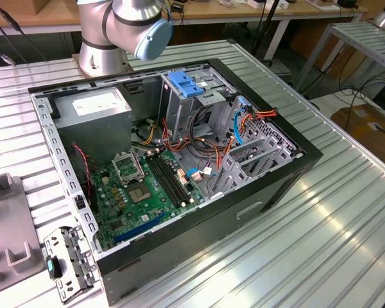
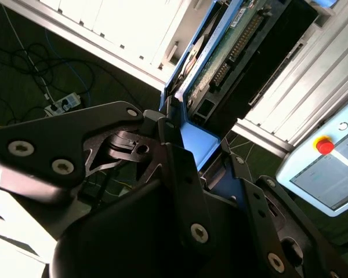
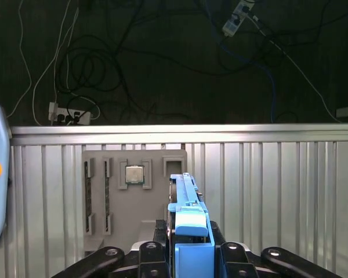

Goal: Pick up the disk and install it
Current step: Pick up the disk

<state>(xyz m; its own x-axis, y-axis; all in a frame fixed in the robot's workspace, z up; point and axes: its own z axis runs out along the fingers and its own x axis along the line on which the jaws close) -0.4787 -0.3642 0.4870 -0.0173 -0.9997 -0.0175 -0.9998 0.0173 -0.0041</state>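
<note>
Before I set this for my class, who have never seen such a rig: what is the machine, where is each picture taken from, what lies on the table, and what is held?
The machine is one robot arm with a pincer at its end. The exterior view comes from a camera off the arm: an open computer case lies on a ribbed metal table, its green circuit board exposed. Both wrist views come from cameras riding on the arm. In them the pincer is shut on the disk, a dark drive in a blue frame. The first wrist view also shows a grey tray holding a small chip.
</note>
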